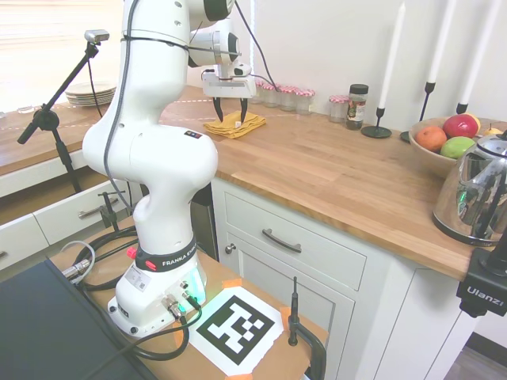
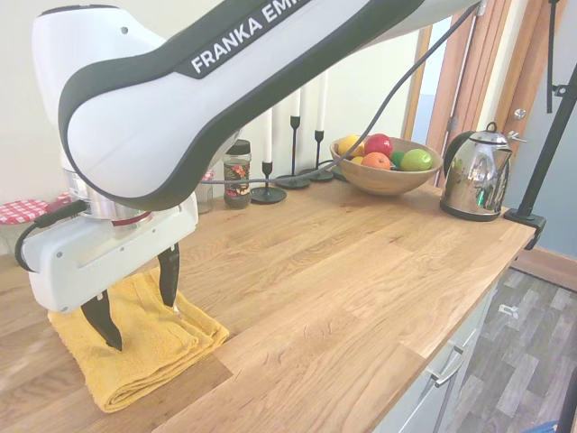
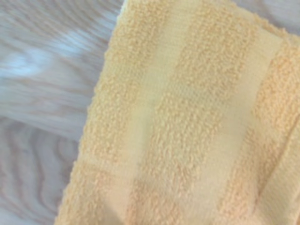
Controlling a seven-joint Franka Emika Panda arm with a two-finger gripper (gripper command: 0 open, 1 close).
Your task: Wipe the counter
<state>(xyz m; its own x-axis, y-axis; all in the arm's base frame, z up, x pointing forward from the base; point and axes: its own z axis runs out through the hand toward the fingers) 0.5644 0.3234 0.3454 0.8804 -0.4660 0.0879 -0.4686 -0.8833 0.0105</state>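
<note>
Yellow terry cloth, folded thick, lies on the worktop [image 2: 361,271] toward its far end from the kettle [image 2: 475,173] and fruit bowl [image 2: 383,171], with the red-lidded jars [image 1: 289,96] lined up along the wall just behind it. And here is the end effector [image 2: 140,302], poised right over that towel [image 2: 144,347], its two dark fingers spread apart, one tip over the middle of the cloth and the other near its back edge, nothing gripped between them. The wrist view is filled with towel pile and a strip of wood grain beside it, so the aim looks good. By my read, this is the pick-up step, with the wiping itself not begun: the long stretch of wood toward the kettle lies bare and waiting. The next move calls for a short drop straight down, fingers closing on a fold thick enough to hold, then a sweep along the planks with the cloth pressed flat.
</note>
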